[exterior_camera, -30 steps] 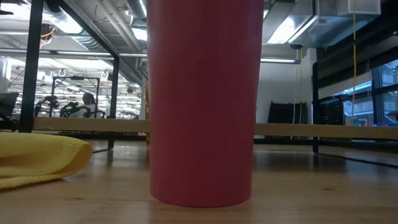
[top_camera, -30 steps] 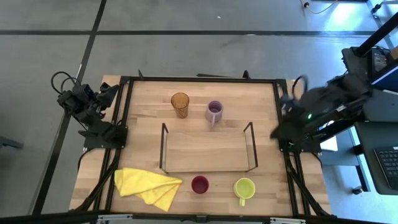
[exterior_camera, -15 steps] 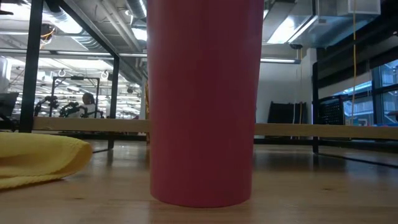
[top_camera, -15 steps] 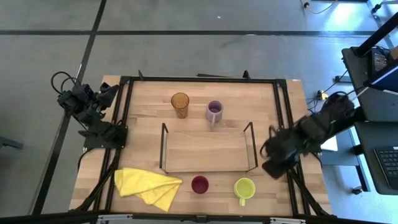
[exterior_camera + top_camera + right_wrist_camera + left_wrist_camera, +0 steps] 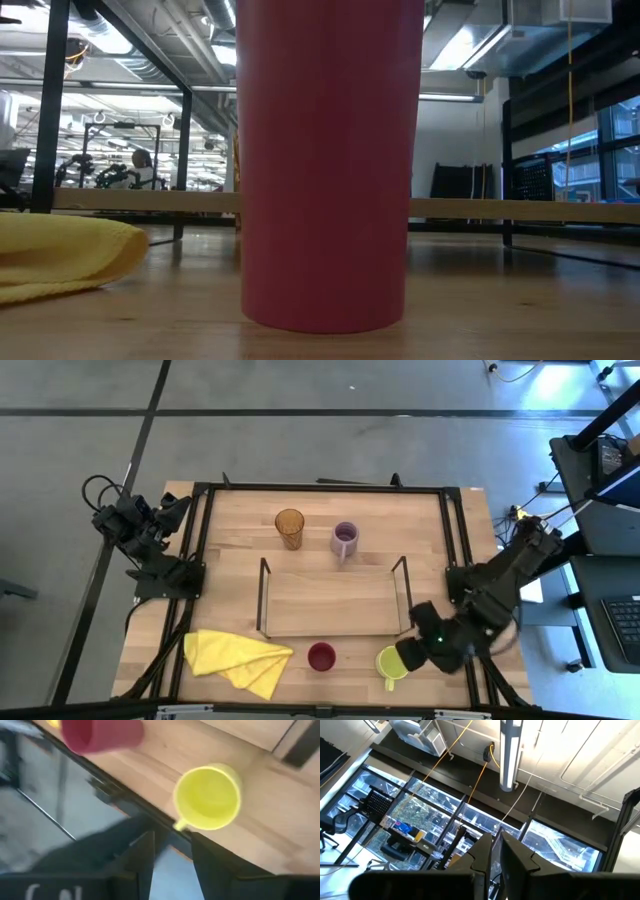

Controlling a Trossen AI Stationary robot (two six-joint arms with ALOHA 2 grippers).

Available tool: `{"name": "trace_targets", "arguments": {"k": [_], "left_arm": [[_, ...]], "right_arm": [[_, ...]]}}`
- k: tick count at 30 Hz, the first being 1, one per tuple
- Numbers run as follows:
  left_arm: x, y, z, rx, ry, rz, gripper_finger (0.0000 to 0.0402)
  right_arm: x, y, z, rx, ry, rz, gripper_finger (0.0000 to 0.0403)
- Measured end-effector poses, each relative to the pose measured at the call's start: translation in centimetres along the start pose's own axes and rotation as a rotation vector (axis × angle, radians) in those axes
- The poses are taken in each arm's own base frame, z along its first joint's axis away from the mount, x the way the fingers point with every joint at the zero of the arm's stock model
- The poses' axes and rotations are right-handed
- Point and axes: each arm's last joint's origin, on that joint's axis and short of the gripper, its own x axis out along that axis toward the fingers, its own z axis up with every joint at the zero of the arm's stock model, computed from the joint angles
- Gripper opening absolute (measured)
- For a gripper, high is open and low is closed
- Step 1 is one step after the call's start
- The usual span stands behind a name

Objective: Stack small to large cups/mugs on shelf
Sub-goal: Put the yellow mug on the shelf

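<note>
The yellow-green mug (image 5: 391, 662) stands upright near the table's front edge, its handle toward that edge; it also shows in the right wrist view (image 5: 207, 797). My right gripper (image 5: 408, 653) (image 5: 172, 852) is open just to its right, with the mug's handle (image 5: 180, 825) ahead of the gap between the fingers, untouched. The dark red cup (image 5: 321, 656) (image 5: 325, 160) stands left of the mug. The amber tumbler (image 5: 289, 528) and lilac mug (image 5: 345, 540) stand behind the shelf (image 5: 333, 602). My left gripper (image 5: 176, 510) (image 5: 496, 855) is shut, parked at the table's left edge.
A crumpled yellow cloth (image 5: 238, 658) (image 5: 60, 255) lies at the front left. The shelf's black wire frames (image 5: 404, 595) rise at both short ends, the right one close to my right arm. The table's black metal frame (image 5: 460, 550) runs along its edges.
My right arm has swung from the table's right edge, beside the shelf, toward the near edge and leftward, and its gripper is now beside the yellow-green mug. The cups, mugs and cloth have not moved.
</note>
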Motion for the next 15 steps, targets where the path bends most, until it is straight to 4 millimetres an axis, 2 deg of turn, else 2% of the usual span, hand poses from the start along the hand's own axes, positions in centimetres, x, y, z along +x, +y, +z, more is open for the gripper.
{"name": "trace_targets", "arguments": {"k": [4,8,11,15], "left_arm": [[0.0,0.0,0.0,0.000,0.001,0.000,0.0031],[0.0,0.0,0.0,0.000,0.000,0.000,0.0031],[0.0,0.0,0.0,0.000,0.000,0.000,0.0031],[0.0,0.0,0.0,0.000,0.001,0.001,0.0031]], "right_arm": [[0.0,-0.7,-3.0,0.091,-0.098,0.106,0.0131],[1.5,-0.7,-5.4,0.161,-0.110,0.166,0.0131],[3.6,-0.7,-6.4,0.165,-0.078,0.103,0.0131],[6.2,-1.5,-7.2,0.144,-0.011,-0.078,0.0131]]}}
